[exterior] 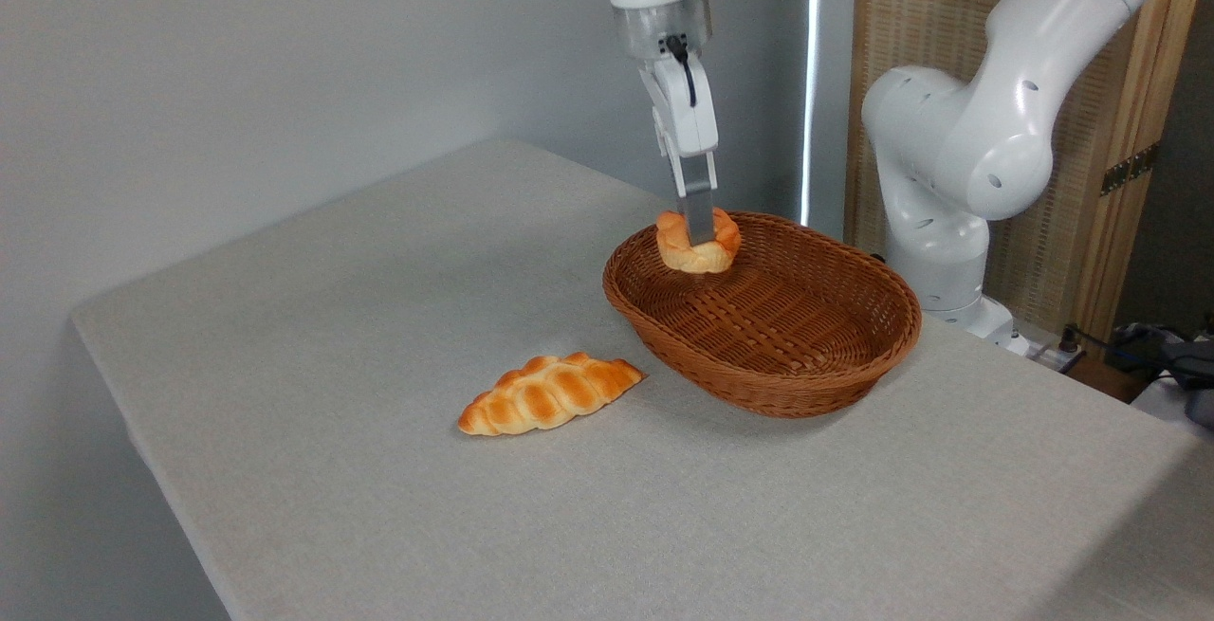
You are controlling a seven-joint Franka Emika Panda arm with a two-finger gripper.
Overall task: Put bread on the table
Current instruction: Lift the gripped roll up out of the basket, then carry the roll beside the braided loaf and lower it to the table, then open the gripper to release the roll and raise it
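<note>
**Bun held over basket**

Table point(313, 318): light grey fabric top, rounded corners. Arm point(986, 128): white, wrist pointing straight down; I read no lettering on it. Basket point(816, 365): brown oval wicker. Loaf point(548, 394): long, braided, lying on the table beside the basket. Bread point(697, 244): small, round, golden-orange, knotted top, at the basket's far rim. Gripper point(700, 228): I see its fingers pinched closed on the bread.

Plain grey wall point(237, 62), wooden screen point(1100, 128)

Claw point(700, 240) fingertips buried in the bread point(697, 244); arm's top cropped.
</note>
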